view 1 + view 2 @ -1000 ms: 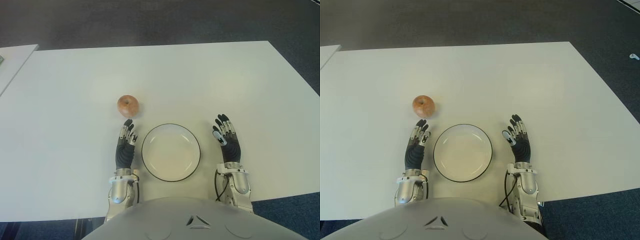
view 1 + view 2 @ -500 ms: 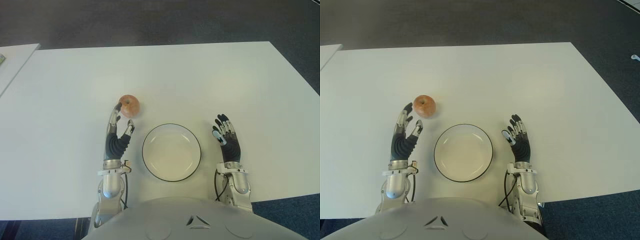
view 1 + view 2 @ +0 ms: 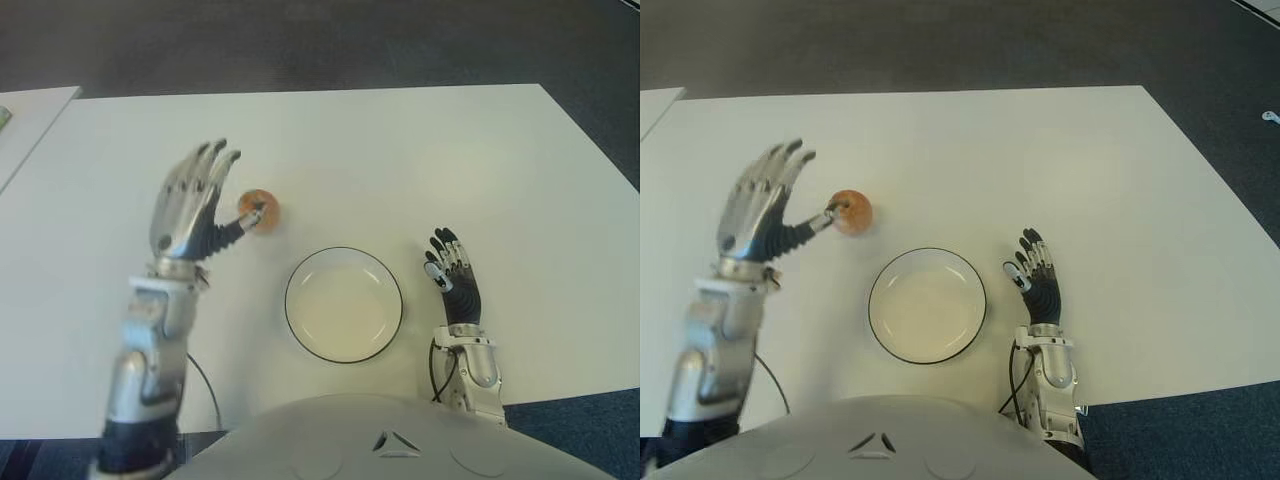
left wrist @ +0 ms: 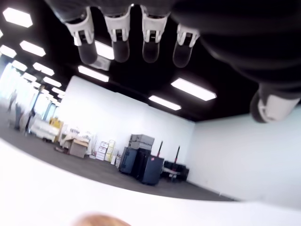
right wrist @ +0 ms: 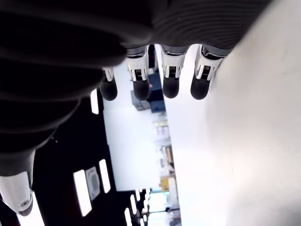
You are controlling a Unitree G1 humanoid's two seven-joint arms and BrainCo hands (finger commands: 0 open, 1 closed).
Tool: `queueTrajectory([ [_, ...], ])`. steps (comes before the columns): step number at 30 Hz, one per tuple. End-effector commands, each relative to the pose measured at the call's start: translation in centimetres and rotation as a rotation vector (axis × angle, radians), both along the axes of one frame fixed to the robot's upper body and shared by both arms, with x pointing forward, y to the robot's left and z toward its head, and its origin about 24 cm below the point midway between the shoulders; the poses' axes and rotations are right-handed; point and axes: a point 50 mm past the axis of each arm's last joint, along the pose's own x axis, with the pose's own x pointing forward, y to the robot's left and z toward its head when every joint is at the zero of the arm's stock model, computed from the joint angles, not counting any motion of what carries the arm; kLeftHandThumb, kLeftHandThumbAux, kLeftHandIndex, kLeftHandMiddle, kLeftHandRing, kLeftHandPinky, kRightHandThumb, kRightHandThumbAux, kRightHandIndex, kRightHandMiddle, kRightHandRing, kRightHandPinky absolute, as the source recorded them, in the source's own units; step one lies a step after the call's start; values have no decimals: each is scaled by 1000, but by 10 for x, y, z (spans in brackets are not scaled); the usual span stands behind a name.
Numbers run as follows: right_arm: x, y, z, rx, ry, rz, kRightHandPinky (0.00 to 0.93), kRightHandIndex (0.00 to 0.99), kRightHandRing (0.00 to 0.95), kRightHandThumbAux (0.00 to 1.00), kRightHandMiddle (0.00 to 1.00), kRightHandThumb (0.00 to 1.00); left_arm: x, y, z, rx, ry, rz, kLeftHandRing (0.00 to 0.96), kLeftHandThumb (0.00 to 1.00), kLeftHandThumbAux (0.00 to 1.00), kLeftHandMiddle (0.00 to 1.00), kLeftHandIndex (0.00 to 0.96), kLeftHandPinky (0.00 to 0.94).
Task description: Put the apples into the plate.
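One reddish apple (image 3: 260,208) sits on the white table (image 3: 400,160), up and to the left of the plate. The white plate (image 3: 343,305) with a dark rim holds nothing. My left hand (image 3: 235,185) is raised just left of the apple, fingers spread open, thumb tip in front of the apple's near side; I cannot tell whether it touches. In the left wrist view the fingers (image 4: 115,40) stand apart and a sliver of the apple (image 4: 103,219) shows below them. My right hand (image 3: 450,272) shows beside the plate on its right, fingers relaxed and holding nothing.
A second white table (image 3: 30,110) juts in at the far left edge. Dark carpet lies beyond the table's far edge. A black cable (image 3: 436,375) loops by my right wrist near the front edge.
My left hand has lifted off from beside the plate and swung up and left, reaching the apple with fingers spread. The apple, plate and right hand have stayed put.
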Motion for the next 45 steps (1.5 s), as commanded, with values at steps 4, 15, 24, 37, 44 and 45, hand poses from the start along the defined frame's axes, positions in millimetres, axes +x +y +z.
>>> queueTrajectory([
  [4,-6,1,-24,32,118,1,26,31,4,588,38,152,46,-3,25,406,95,-55,0,269,283,15,171,1],
  [15,-4,-1,-26,47,119,-8,51,32,34,604,66,158,75,-11,19,534,145,-149,0,257,285,0,65,0],
  [24,-5,-4,-26,57,111,-14,58,38,51,604,89,183,108,-7,0,620,249,-147,0,280,290,0,3,0],
  [37,-9,-3,-28,59,119,-13,35,48,28,581,67,166,123,-7,-65,617,362,-191,0,311,319,0,0,0],
  [44,-10,-4,-29,57,121,-20,29,43,22,586,61,150,122,-7,-70,579,356,-218,0,308,304,0,0,0],
  [45,-10,-4,-29,54,122,-21,27,41,21,587,59,146,121,-7,-71,577,360,-222,0,307,302,0,0,0],
])
